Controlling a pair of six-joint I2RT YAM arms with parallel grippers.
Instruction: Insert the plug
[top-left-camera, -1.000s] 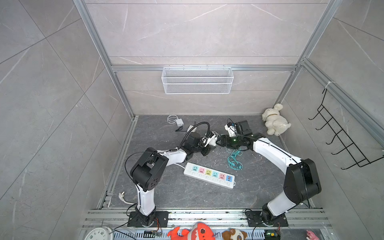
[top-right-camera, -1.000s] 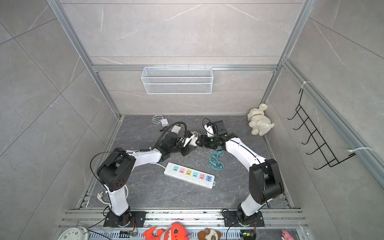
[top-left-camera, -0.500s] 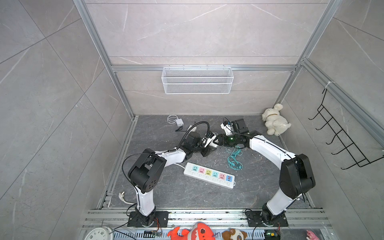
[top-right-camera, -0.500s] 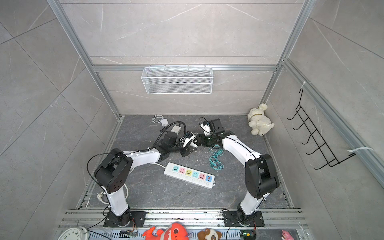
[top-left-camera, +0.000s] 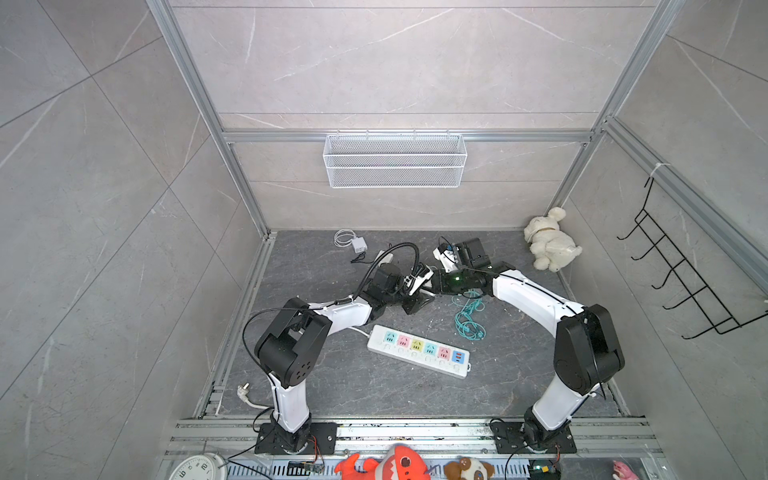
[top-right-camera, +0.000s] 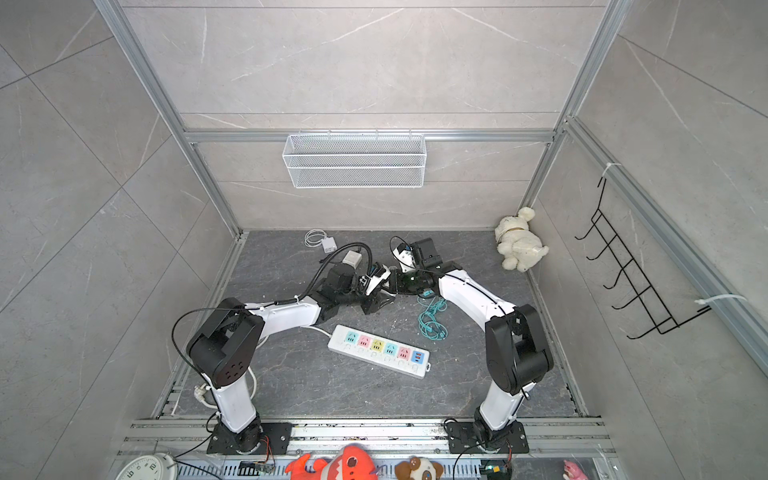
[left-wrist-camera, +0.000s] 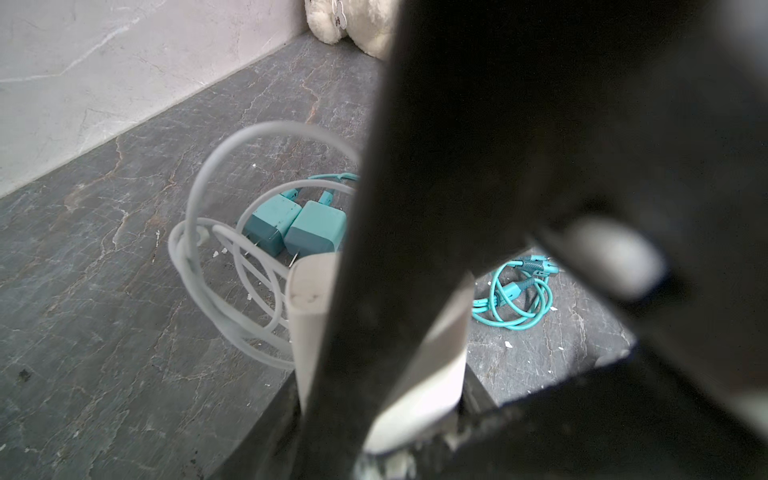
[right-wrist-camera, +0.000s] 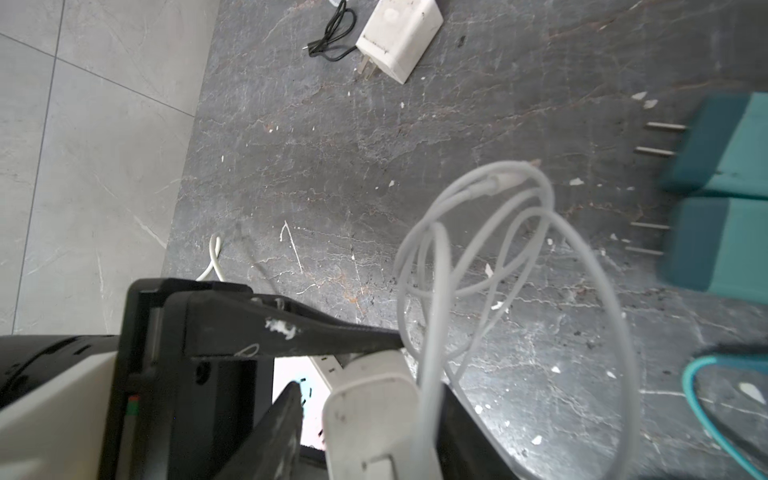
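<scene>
- Change: the right gripper (top-left-camera: 437, 286) has edged a little closer to the left gripper (top-left-camera: 417, 289). Its jaws have narrowed at the white plug (left-wrist-camera: 311, 324). They are still closing and do not pinch it yet.
- Left gripper: unmoved, with its jaws clamped on the plug's body and holding it clear of the floor (top-left-camera: 332, 386).
- Reading: this is probably a hand-over or re-grip in the air. Insertion has not begun, since the plug is held behind the power strip (top-left-camera: 417, 351) and apart from it, and no socket looks filled.
- White plug: a smooth matt block with rounded corners.
- White cable (left-wrist-camera: 216, 249): soft and thin, hanging from the plug in loose springy loops.
- Power strip: a long white bar with a row of pastel socket faces.
- Floor: dark veined stone flecked with white chips.
- Teal chargers (left-wrist-camera: 299, 226): two cubes lying touching, with bare metal prongs.
</scene>
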